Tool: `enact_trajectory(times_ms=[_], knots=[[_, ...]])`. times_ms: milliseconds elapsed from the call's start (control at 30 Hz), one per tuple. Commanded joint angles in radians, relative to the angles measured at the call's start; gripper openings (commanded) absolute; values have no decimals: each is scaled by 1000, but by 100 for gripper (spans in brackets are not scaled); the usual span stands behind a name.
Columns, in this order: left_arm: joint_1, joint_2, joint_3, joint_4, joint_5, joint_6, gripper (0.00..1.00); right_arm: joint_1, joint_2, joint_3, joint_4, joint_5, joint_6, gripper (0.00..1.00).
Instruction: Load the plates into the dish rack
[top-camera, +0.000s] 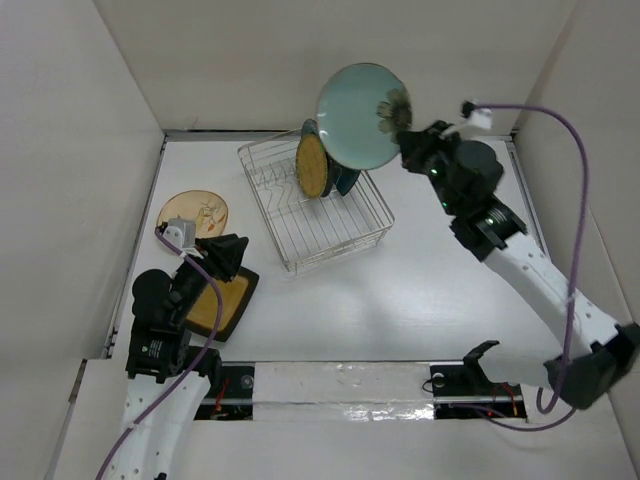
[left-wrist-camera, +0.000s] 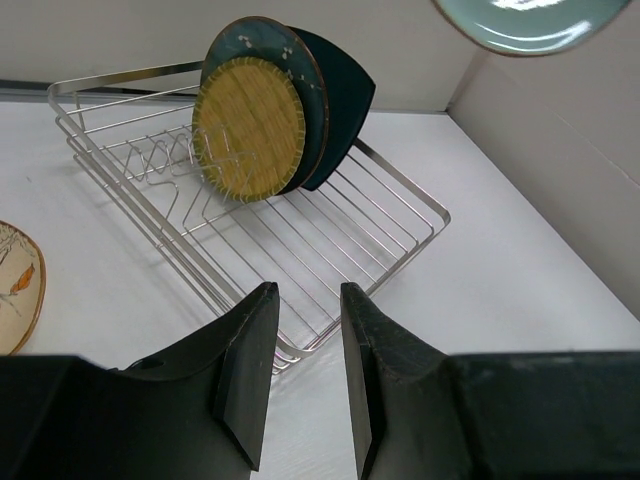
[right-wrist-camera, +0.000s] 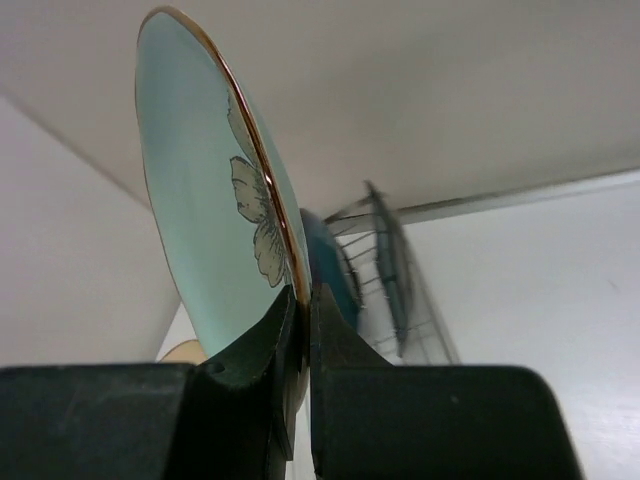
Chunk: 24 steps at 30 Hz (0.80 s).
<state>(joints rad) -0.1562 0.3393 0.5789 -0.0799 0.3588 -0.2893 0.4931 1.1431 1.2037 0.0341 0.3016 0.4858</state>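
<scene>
Right gripper (right-wrist-camera: 303, 300): my fingers are pinched tight on the rim of the green plate (top-camera: 362, 115), with only its edge between them.
Green plate, place: held up above the counter (top-camera: 430, 300), over the far right corner of the rack (top-camera: 315, 205), close to the back wall.
Green plate, facing: it runs from my right gripper out to the left. Its flowered, gold-rimmed face is turned to the top camera, and the flower sits at the rim where I grip. From my right wrist it is edge-on, rising up and to the left.
Left gripper (left-wrist-camera: 307, 295): fingers a narrow gap apart with nothing between them, aimed at the near right side of the rack. It sits over the far corner of the mustard plate (top-camera: 228, 308).
Rack: its long axis runs from far left to near right, askew to the counter's edges.
In the rack: the yellow plate (left-wrist-camera: 248, 128) stands on edge in front, the round teal plate (left-wrist-camera: 262, 32) is just behind it and the dark teal plate (left-wrist-camera: 348, 90) behind that. All three lean together toward the far end.
Tan plate (top-camera: 195, 212): flat on the counter, left of the rack and apart from it.
Hidden: my left arm covers much of the mustard plate, but that gripper is well above it, not touching it.
Cut off: my left wrist view catches only slivers of the green and tan plates.
Blurred: the rack and teal plates in my right wrist view.
</scene>
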Motion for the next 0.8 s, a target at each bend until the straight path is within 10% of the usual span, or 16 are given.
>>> enact_trajectory(times_ms=[0,367,767], knots=[[-5,6,25,28,3,10,28,136,206,306,-25,166,-218,0],[-5,15,22,25,-14,4,28,249,872,1164,-371,399,-412,0],[-5,35,24,25,-29,3,28,317,1086,1202,-241,590,-556,0]])
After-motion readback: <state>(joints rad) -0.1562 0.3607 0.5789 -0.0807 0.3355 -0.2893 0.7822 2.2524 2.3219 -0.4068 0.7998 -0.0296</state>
